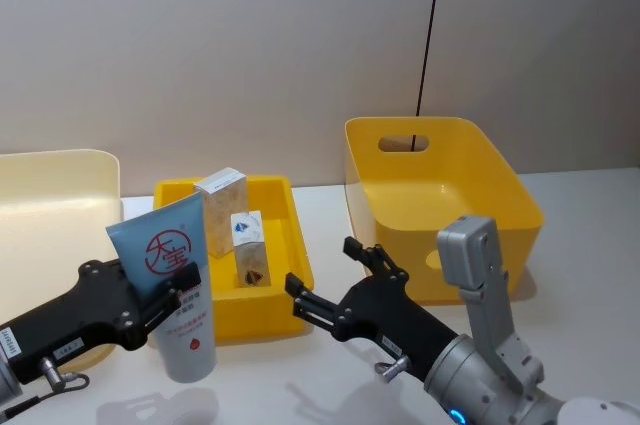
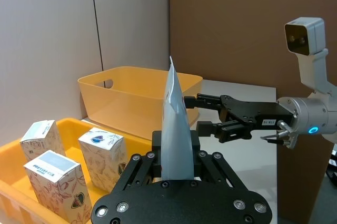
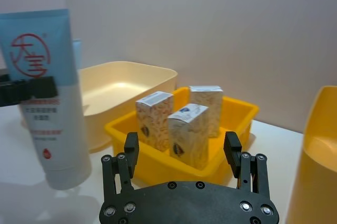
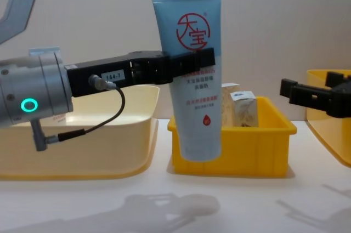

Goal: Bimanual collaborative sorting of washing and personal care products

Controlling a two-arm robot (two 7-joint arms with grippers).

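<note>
A pale-blue squeeze tube (image 1: 186, 343) with a red round logo is held upright, cap down, just in front of the small yellow tray (image 1: 296, 245). My left gripper (image 1: 170, 297) is shut on the tube's middle, as the chest view shows of the tube (image 4: 193, 101) and gripper (image 4: 192, 60). Three white patterned cartons (image 1: 222, 195) stand in the tray, also seen as cartons (image 3: 184, 129) in the right wrist view. My right gripper (image 1: 321, 265) hovers open and holds nothing at the tray's front right corner, fingers pointing toward the tube. In the left wrist view the right gripper (image 2: 200, 112) sits beyond the tube (image 2: 174, 124).
A large yellow bin (image 1: 440, 207) with a handle slot stands at the back right. A cream tub (image 1: 50, 207) sits at the left, beside the tray. Bare white table lies in front of the tray and between the arms.
</note>
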